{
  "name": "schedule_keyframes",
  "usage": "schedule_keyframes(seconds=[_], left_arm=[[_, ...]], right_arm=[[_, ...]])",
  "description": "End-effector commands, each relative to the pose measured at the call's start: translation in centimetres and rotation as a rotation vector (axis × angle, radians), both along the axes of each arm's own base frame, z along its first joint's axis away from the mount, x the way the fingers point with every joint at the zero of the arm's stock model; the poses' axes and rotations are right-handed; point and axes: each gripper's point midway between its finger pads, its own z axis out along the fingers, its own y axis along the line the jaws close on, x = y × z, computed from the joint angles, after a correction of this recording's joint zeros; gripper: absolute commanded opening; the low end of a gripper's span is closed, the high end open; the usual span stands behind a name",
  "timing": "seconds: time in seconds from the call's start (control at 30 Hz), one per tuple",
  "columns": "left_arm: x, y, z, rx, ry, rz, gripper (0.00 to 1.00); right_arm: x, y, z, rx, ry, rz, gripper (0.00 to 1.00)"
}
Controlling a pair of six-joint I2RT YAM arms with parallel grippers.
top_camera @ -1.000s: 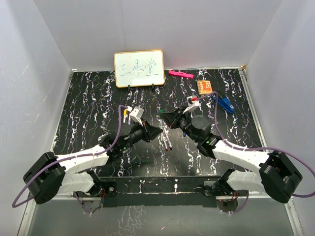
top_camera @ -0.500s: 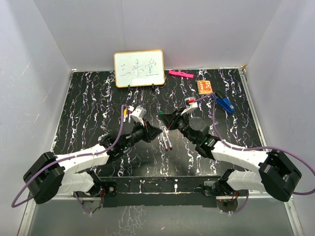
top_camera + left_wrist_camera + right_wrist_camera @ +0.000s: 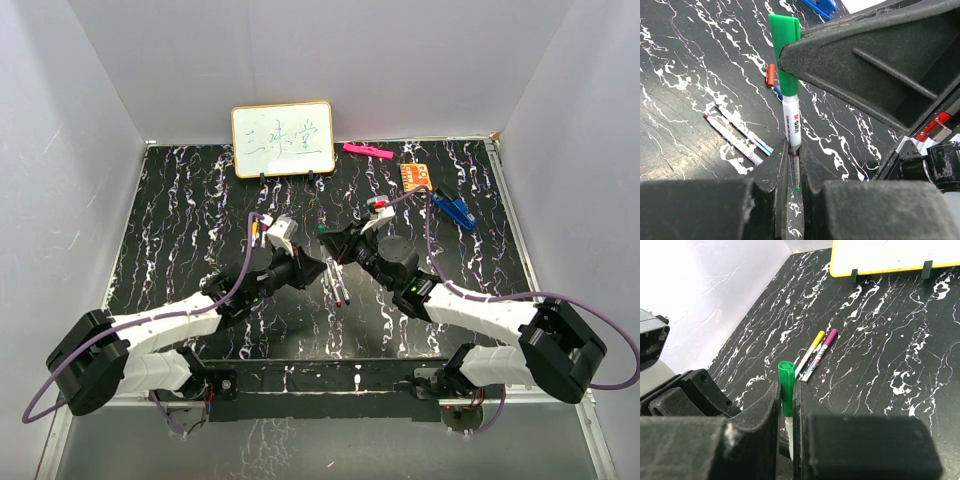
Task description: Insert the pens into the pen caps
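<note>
My left gripper is shut on the white barrel of a pen, held above the table. A green pen cap sits over the pen's far end. My right gripper is shut on that green cap, with the white barrel showing below it. In the top view the two grippers meet tip to tip at mid-table. Two uncapped pens lie on the table below, with a red cap and a blue cap beside them. Two pens with yellow and purple caps lie further off.
A yellow-framed whiteboard stands at the back. A pink bar, an orange board and a blue clip lie at the back right. White walls close in the black marbled table.
My right gripper has moved left with the green cap, closing on the left gripper. The cap now sits over the end of the pen held by the left gripper.
</note>
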Motion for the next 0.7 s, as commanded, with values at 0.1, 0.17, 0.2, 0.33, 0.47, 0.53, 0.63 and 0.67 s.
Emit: schedule_keyframes(seconds=[0.1,0.17,0.2,0.33,0.47,0.53,0.63,0.67], left_arm=[[1.1,0.0,13.1,-0.283,-0.279,0.037,0.0],[0.9,0.1,13.8,-0.298,-0.287,0.03,0.0],[0.7,0.2,14.0,-0.303,-0.289,0.025,0.0],[0.3,0.3,14.7,-0.317,-0.301,0.013,0.0],[0.3,0.7,15.0,-0.323,-0.309,0.026,0.0],[0.4,0.8,15.2,-0.332,-0.315,0.031,0.0],[0.8,1.1,15.5,-0.336,-0.327,0.05,0.0],[1.0,1.3,15.6,-0.334,-0.333,0.059,0.0]], right_arm=[[-3.7,2.4,-2.8,-0.077,0.083,0.187,0.0],[-3.7,2.4,-2.7,-0.076,0.078,0.19,0.0],[-3.7,2.4,-2.6,-0.075,0.075,0.192,0.0],[-3.9,2.6,-2.1,-0.07,0.063,0.205,0.0],[-4.2,2.9,-1.7,-0.062,0.055,0.232,0.0],[-4.4,3.1,-1.9,-0.059,0.063,0.245,0.0],[-4.6,3.4,-2.5,-0.063,0.085,0.261,0.0],[-4.7,3.4,-2.7,-0.066,0.092,0.262,0.0]])
